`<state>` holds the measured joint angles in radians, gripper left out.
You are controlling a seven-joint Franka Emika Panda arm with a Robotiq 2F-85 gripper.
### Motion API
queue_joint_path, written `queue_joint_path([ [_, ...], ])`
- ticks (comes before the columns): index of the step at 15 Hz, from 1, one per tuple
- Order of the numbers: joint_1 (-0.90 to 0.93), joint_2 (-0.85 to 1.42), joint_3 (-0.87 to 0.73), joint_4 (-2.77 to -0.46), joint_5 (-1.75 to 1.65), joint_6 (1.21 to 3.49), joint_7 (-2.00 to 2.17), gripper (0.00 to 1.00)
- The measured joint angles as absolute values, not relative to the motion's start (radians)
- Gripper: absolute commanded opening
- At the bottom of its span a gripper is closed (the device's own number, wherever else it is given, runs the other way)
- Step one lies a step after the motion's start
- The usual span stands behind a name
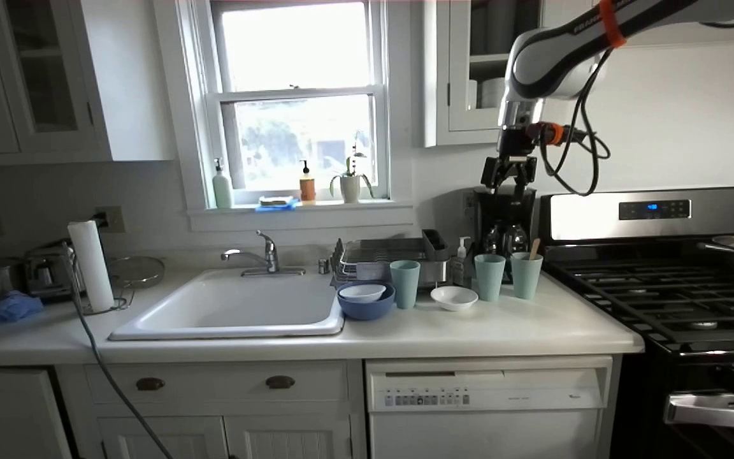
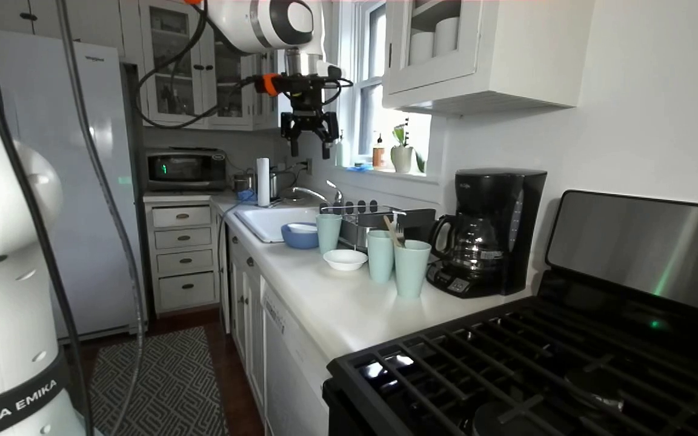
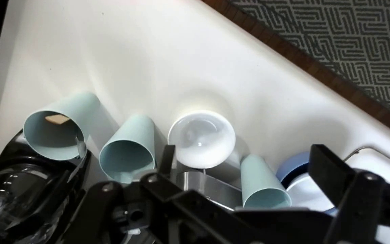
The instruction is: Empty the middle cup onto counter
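Your Robotiq gripper (image 2: 310, 149) hangs over the counter (image 1: 520, 328), jaws apart, nothing held. Middle teal tumbler (image 1: 489, 278) stands upright there, between white bowl (image 1: 454, 298) and utensil-holding tumbler (image 1: 525, 277); looks like nothing's done yet, so you've got grasp, lift and pour left.

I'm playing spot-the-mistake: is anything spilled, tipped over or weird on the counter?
No spill shows. The middle teal tumbler and the outer tumblers stand upright on the counter. Only the crumpled blue wad, maybe a cloth, near the paper towel roll looks slightly odd: it's bunched up, not folded.
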<state>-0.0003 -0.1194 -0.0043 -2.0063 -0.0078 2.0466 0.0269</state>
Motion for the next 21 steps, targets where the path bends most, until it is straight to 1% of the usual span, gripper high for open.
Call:
queue_joint_path([
  [6, -0.029, 0.019, -0.036, -1.959, -0.024, 2.186, 0.024, 1.0],
  [14, -0.031, 0.15, -0.049, -1.92, -0.093, 2.242, 0.045, 1.0],
  [21, -0.031, 0.17, -0.052, -1.902, -0.094, 2.245, 0.045, 1.0],
])
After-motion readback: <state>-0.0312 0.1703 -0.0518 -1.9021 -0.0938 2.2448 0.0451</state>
